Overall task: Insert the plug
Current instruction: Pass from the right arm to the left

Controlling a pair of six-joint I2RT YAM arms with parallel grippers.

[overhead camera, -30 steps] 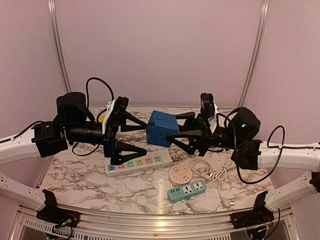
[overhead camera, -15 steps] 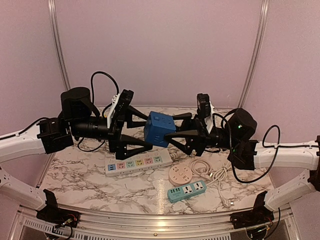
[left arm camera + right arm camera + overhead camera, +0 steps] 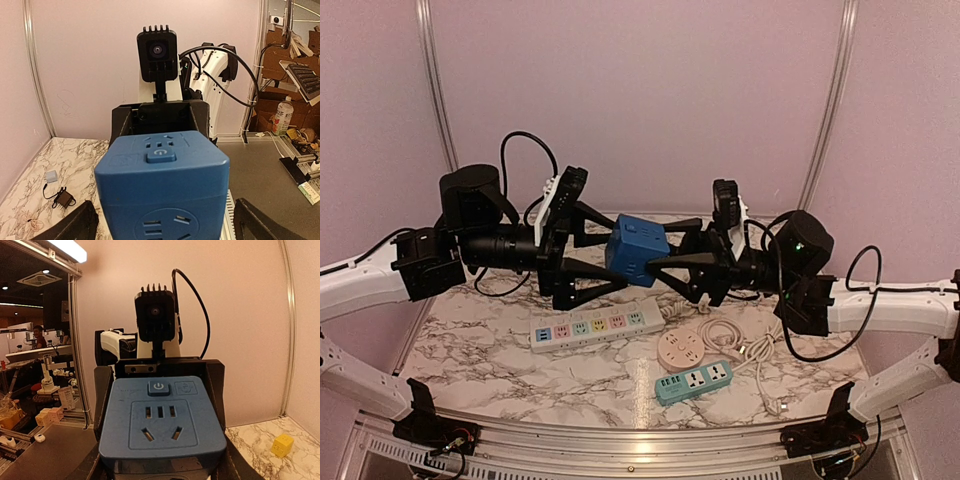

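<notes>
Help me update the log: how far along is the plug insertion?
Done: the blue cube socket is off the table, clamped in the right gripper. In hand: the left gripper, open, straddles it. Left: its visible sockets are empty, and the white cable lies coiled on the table.

The blue cube socket point(image 3: 638, 250) is smooth satin plastic. The tabletop point(image 3: 490, 340) is glossy and marble-patterned. The white power strip point(image 3: 597, 326) is smooth plastic, and the far frame rails point(image 3: 435, 90) are dull metal.
</notes>
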